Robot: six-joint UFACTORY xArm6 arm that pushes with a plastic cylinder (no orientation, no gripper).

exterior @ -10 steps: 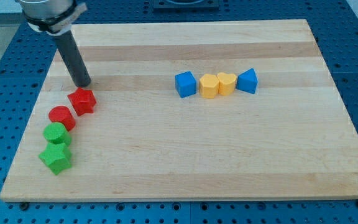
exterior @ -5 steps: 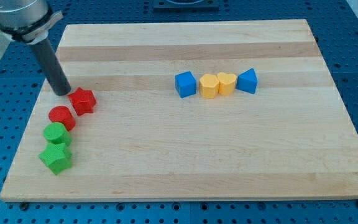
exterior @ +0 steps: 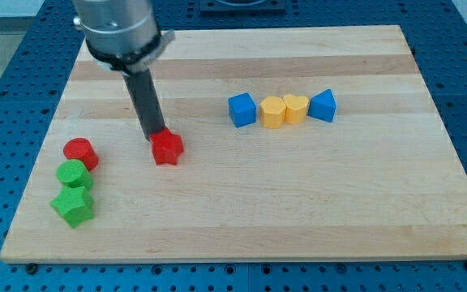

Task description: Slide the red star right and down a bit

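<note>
The arm enters from the view's top left, its broad grey metal collar cut off by the frame. From it the straight dark rod slants down and slightly rightward. My tip point(exterior: 153, 136) sits low on the surface.

My tip point(exterior: 155, 135) touches the star point(exterior: 168, 149) from the view's upper left, right of three blocks point(exterior: 74, 175).

One camera looks down at a slant, seemingly from beyond the board's point(exterior: 242, 211) bottom edge.
</note>
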